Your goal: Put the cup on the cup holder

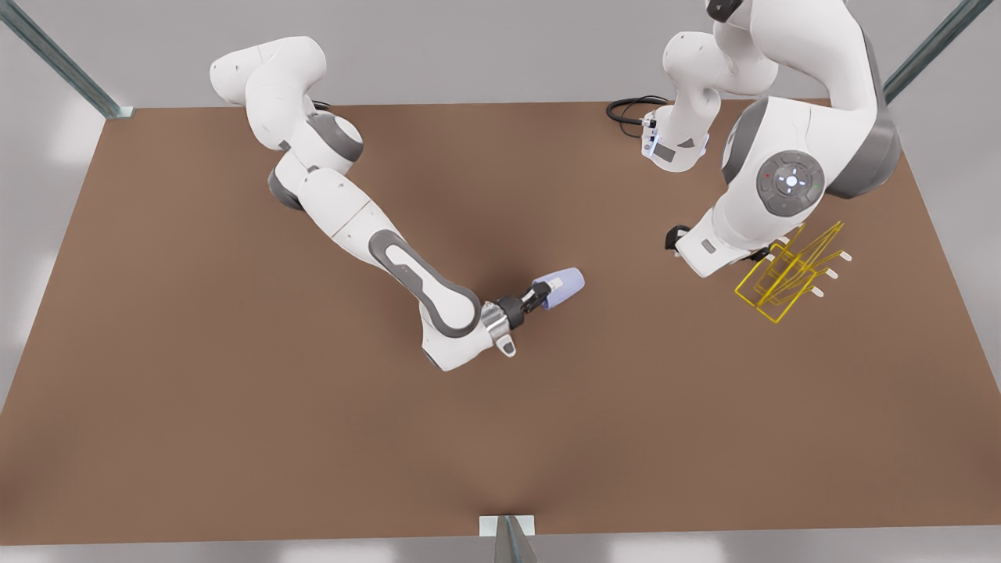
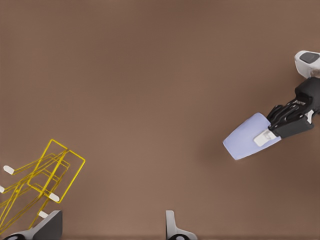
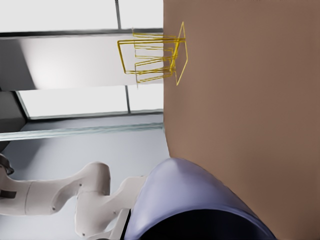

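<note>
Cup (image 1: pixel 561 288), lavender-blue, lies on its side clear of the brown table (image 1: pixel 235 407), well apart from the cup holder (image 1: pixel 790 274), toward the front view's left of it. Right arm reaches out long and low from the far side, forearm angled down toward the holder's side, wrist nearly level. Right gripper (image 1: pixel 539 299) is clamped on the cup's wide end, one white pad (image 2: pixel 262 138) pressed against the wall; the narrow end points toward the holder. In the right wrist view the cup (image 3: pixel 195 205) sits close, dark opening visible.

Left arm is folded high beside the holder, elbow over it, waiting. Left gripper (image 2: pixel 112 227) points down next to the yellow wire frames, fingers spread wide, grasping nothing.

Holder stands on the table, pegs bare.
</note>
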{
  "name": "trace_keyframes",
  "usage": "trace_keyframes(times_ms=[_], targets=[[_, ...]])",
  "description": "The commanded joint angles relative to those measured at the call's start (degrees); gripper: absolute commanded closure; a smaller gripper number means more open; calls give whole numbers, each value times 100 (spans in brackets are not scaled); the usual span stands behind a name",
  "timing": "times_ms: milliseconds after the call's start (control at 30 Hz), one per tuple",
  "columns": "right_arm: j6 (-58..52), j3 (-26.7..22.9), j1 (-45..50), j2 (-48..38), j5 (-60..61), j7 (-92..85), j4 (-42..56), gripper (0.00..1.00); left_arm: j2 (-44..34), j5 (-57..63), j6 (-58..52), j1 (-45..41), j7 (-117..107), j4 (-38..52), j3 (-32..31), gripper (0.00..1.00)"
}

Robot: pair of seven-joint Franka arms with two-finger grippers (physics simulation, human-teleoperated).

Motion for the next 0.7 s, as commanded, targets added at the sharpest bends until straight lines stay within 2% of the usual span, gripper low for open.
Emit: trace_keyframes(times_ms=[0,567,633,667], targets=[[183,-7,20,8,-17,-1053,2,79,6,3,22,0,-11,3,0,0],[570,-412,240,105,-17,-1457,-6,76,111,3,31,0,-11,3,0,0],[570,-455,240,114,-17,-1483,-15,68,111,3,31,0,-11,3,0,0],[587,-491,257,114,-17,-1501,-15,47,111,3,31,0,-11,3,0,0]])
